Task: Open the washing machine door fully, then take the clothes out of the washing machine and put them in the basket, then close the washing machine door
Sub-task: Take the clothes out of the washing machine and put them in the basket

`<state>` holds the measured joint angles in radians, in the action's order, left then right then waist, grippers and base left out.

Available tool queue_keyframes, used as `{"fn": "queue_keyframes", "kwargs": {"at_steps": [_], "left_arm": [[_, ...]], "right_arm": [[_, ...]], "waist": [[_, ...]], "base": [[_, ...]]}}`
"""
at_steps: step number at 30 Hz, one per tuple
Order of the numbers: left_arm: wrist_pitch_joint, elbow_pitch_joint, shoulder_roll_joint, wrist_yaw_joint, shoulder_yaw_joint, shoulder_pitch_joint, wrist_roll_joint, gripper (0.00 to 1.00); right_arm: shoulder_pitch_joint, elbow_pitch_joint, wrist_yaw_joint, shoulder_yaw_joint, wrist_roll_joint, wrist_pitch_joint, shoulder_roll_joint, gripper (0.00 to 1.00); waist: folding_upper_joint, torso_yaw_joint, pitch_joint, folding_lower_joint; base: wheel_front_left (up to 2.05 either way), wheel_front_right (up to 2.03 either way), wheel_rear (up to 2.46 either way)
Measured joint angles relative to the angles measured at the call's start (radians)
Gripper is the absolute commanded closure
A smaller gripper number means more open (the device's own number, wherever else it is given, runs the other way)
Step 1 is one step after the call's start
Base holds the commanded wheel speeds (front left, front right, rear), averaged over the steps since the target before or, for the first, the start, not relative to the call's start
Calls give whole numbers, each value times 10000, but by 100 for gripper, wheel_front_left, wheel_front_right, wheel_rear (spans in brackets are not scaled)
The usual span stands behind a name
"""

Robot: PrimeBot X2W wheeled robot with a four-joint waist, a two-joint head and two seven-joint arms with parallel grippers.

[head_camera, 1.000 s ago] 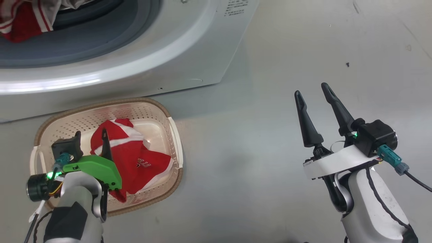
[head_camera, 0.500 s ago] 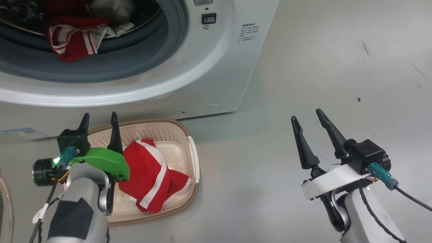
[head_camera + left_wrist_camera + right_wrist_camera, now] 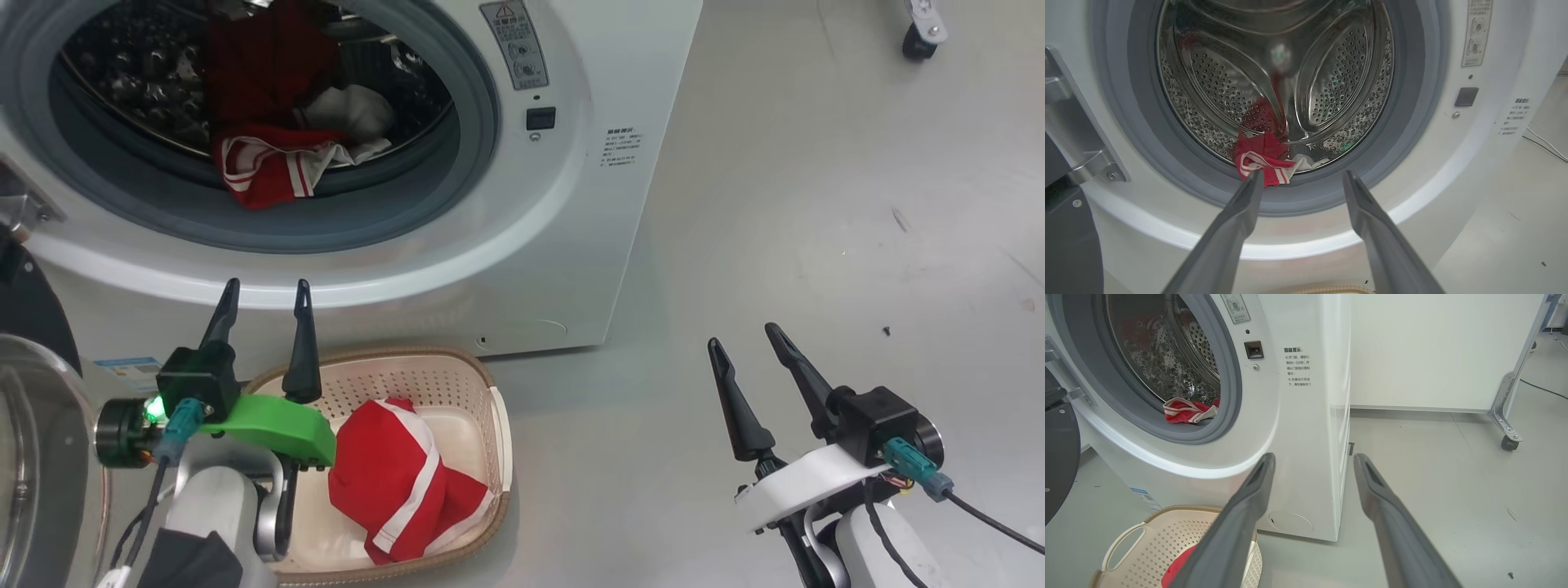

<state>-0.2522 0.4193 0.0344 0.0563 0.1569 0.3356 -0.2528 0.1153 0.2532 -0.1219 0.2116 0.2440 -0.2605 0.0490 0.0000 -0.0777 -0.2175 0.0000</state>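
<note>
Washing machine door (image 3: 37, 425): hanging swung out on hinge side of washing machine (image 3: 563, 245), black ring and glass bowl showing at edge of head view, black rim also showing in right wrist view. Leaving opening fully uncovered.

Clothes (image 3: 269, 167): lying inside washing machine, low in drum (image 3: 1229, 81), with red white-striped bundle draping over drum's front lip onto grey gasket (image 3: 367, 224), white piece lying just beside it, red tint showing on steel behind.

Red-and-white garment (image 3: 392, 482): sitting heaped inside basket (image 3: 424, 382), white stripe running across it.

Basket: sitting on floor (image 3: 775, 204) right in front of washing machine, below opening, close to front panel. Touching panel or not: cannot tell.

Left gripper (image 3: 267, 284): hovering in front of washing machine, over hinge-side end of basket. Jaws spreading wide, carrying nothing, pointing up at lower rim of opening. In left wrist view, lining up with bottom of gasket, one tip overlapping striped bundle there; in head view, sitting apart from bundle, short of gasket.

Right gripper (image 3: 742, 335): hanging over floor out past latch side of washing machine, well apart from basket. Jaws likewise spreading wide, carrying nothing, aiming at front corner of washing machine in right wrist view.

Blue label (image 3: 126, 369): sticking low on front of washing machine, hinge side, near left gripper's body in head view. White panel (image 3: 1433, 351) on wheeled frame: standing beyond latch side of washing machine, caster (image 3: 1508, 443) resting on floor.
</note>
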Motion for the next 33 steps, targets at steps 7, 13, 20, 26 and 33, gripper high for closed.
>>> {"fn": "queue_keyframes", "kwargs": {"at_steps": [7, 13, 20, 26, 33], "left_arm": [[2, -763, 2, 0, 198, -945, 276, 0], [2, -1099, 13, 8, 359, -1951, 301, 0], [2, -1371, 29, 17, 560, -3033, 284, 0], [2, -1768, 44, 94, 679, -3680, 268, 0], [2, -2242, 71, 192, 708, -4241, 267, 0]], "right_arm": [[-425, 73, 0, -6, 0, 0, -2, 0], [-815, 138, 2, -33, -2, 0, -10, 0], [-1175, 150, 10, -102, -2, 0, -25, 0], [-1498, 148, 23, -119, -17, 0, -35, 0], [-1700, 123, 105, -174, -17, 0, -44, 0]], "waist": [[0, 123, 736, 0], [0, 180, 1297, 0], [0, 254, 1867, 0], [0, 312, 2241, 0], [0, 397, 2441, 0]], "base": [[0, 0, 0], [0, 0, 0], [0, 0, 0], [0, 0, 0], [0, 0, 0]]}}
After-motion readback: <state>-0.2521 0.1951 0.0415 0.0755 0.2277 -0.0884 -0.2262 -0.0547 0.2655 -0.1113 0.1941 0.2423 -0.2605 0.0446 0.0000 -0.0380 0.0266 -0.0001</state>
